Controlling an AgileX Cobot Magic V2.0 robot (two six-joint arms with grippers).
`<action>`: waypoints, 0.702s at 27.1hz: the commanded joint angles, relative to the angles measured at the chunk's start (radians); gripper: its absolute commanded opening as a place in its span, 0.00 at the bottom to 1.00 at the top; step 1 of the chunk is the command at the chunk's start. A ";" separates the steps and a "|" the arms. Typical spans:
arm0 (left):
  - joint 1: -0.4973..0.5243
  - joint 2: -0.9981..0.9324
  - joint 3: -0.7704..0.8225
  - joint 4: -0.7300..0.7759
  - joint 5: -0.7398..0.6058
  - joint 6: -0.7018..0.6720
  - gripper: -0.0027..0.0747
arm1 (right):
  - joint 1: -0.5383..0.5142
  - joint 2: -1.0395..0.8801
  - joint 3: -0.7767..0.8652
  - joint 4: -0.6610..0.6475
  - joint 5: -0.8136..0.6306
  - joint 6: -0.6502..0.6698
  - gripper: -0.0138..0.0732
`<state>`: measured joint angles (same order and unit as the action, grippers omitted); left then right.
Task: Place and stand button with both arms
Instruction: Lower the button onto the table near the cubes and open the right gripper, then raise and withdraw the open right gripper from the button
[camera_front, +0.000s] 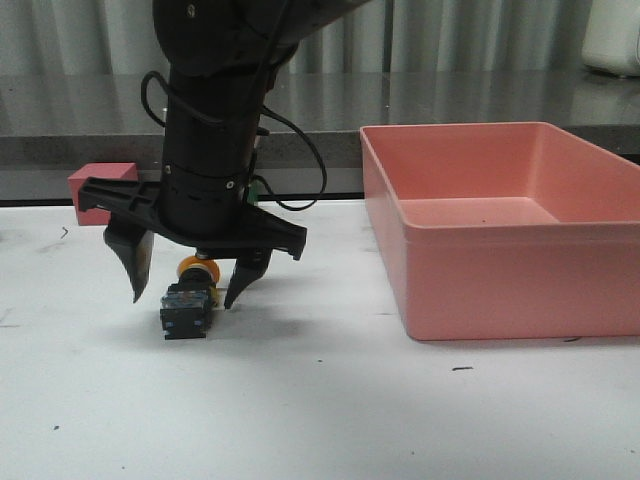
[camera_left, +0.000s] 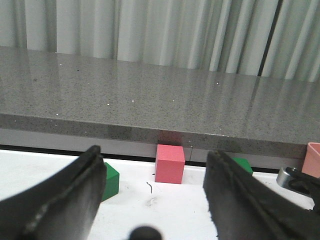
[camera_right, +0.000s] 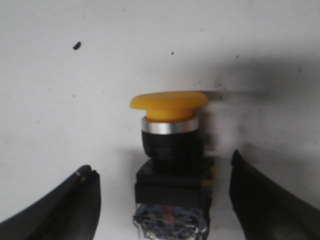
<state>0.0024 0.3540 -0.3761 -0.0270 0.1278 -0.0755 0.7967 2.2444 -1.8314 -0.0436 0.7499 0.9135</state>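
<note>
The button (camera_front: 187, 310) lies on its side on the white table, its yellow cap (camera_front: 198, 268) pointing away from the front camera and its bluish base toward it. My right gripper (camera_front: 184, 300) points down over it, open, one finger on each side of the body and neither touching. In the right wrist view the button (camera_right: 170, 150) lies between the open fingers (camera_right: 75, 200) of the gripper (camera_right: 161, 162). My left gripper (camera_left: 155, 155) is open and empty, well above the table, and out of the front view.
A large pink bin (camera_front: 520, 280) stands at the right. A pink cube (camera_front: 100, 190) sits at the table's back edge, also in the left wrist view (camera_left: 170, 163), flanked by two green cubes (camera_left: 110, 180) (camera_left: 242, 165). A grey counter (camera_left: 160, 100) runs behind.
</note>
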 joint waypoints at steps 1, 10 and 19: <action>0.000 0.012 -0.037 -0.007 -0.085 0.000 0.57 | 0.001 -0.129 -0.035 -0.014 -0.030 -0.001 0.83; 0.000 0.012 -0.037 -0.007 -0.085 0.000 0.57 | 0.001 -0.267 -0.035 -0.141 -0.036 -0.080 0.59; 0.000 0.012 -0.037 -0.007 -0.085 0.000 0.57 | -0.003 -0.360 -0.035 -0.146 0.056 -0.246 0.09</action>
<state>0.0024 0.3540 -0.3761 -0.0270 0.1278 -0.0755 0.7980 1.9799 -1.8329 -0.1628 0.7936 0.7327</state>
